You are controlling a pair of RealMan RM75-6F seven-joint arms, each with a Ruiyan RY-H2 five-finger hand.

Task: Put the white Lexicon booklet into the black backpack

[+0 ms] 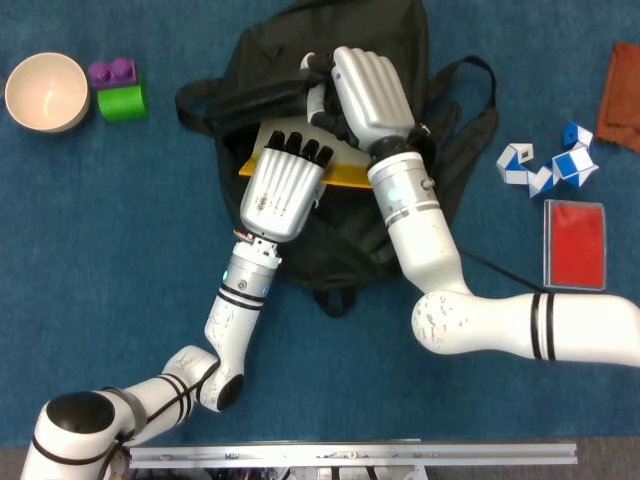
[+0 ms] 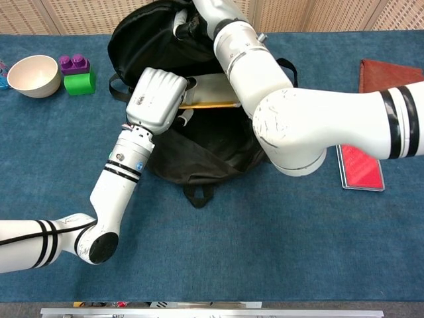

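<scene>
booklet (image 2: 215,87) white above, yellow-edged (image 1: 340,176) overhead

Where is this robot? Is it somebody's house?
Probably not a house; it looks like a robot practice room. A blue-covered table holds assorted test things: a backpack, a bowl, toy blocks, with perforated wall panels behind.

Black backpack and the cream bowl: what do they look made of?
The black backpack looks like soft matte woven fabric: it creases and sags, with limp straps. The cream bowl looks like smooth plastic or glazed ceramic: rigid round rim, even faint sheen. The look leaves open which.
</scene>
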